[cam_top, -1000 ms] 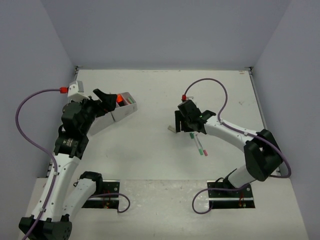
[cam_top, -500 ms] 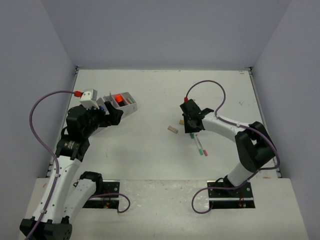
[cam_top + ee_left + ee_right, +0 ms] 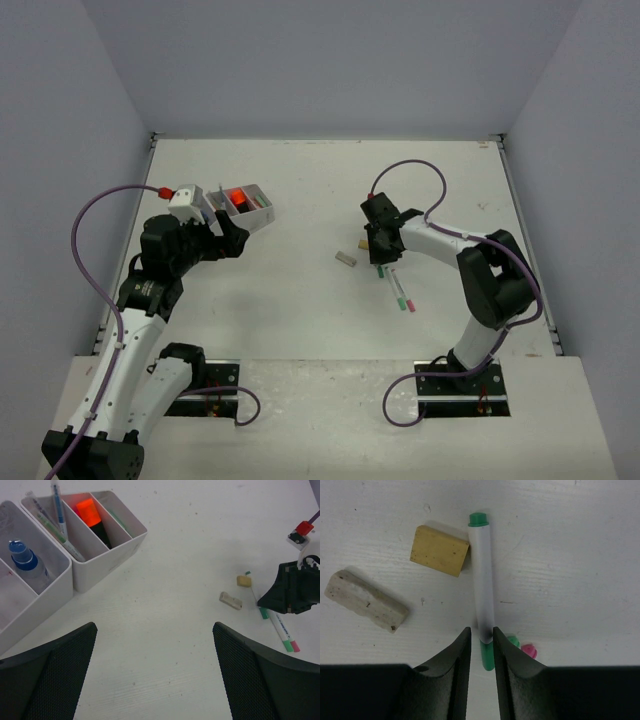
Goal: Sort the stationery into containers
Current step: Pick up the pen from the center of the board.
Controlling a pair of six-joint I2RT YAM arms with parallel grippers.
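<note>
My right gripper (image 3: 380, 254) is down on the table, its jaws shut around a white pen with green ends (image 3: 483, 575); its fingertips (image 3: 481, 637) pinch the pen near the lower green end. A tan eraser (image 3: 440, 550) and a pale beige piece (image 3: 366, 600) lie just left of the pen. Two more pens with green and pink ends (image 3: 401, 293) lie in front of the gripper. My left gripper (image 3: 155, 680) is open and empty above bare table. Two white trays (image 3: 107, 565) stand at its upper left, holding an orange marker (image 3: 90, 510), thin pens (image 3: 57, 505) and a blue-capped item (image 3: 25, 562).
The trays (image 3: 262, 222) stand at the table's back left, partly hidden by my left wrist. The table is walled by grey panels at back, left and right. The purple cables loop above both arms.
My right gripper has dropped to the table and closed in on the green-ended pen. My left arm has drawn back from the trays and now hovers just in front of them.
</note>
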